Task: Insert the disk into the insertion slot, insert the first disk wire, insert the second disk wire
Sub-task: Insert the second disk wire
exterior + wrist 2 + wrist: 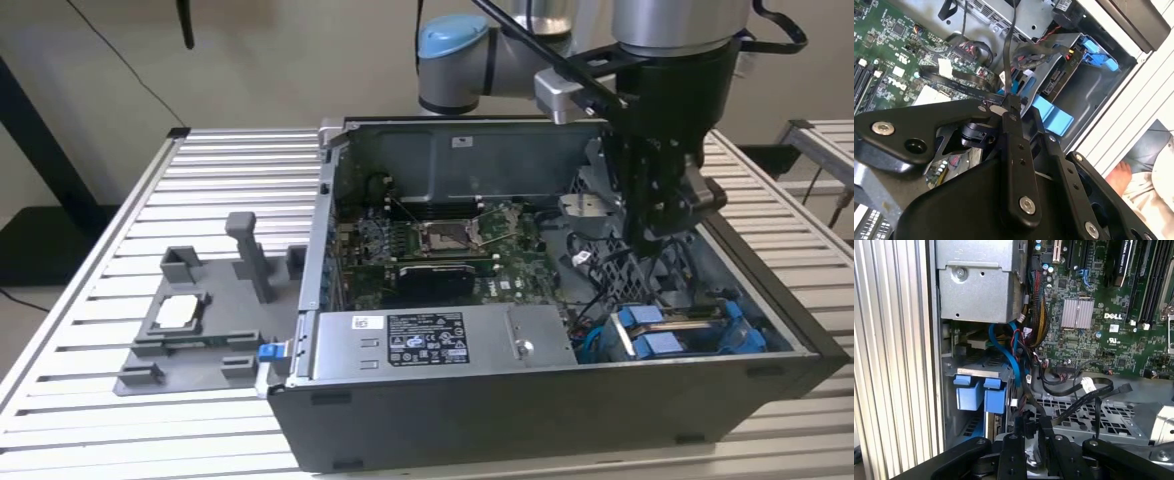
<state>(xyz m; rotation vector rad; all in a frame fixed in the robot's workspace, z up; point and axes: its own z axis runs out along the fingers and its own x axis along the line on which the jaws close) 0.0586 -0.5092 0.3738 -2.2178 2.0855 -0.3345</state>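
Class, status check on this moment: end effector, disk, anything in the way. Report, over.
End effector part open around black wire, near the case's open top. Disk sits in insertion slot. Loose cables crowd close alongside.

Robotics lab: robot arm (671, 90), slatted bench (227, 165)

The counter (127, 215) is a top of silver metal slats laid side by side with narrow grooves between them; the slats (894, 365) also show in the first wrist view, running along the case's outer wall. A dark grey computer case (534, 410) lies on it with its open side up. Just beside the case, on the exterior view's left, lies a flat grey fixture (200, 345) with upright posts and a small pale piece (180, 312) set in it. A small blue part (271, 352) sits at the fixture's edge nearest the case.
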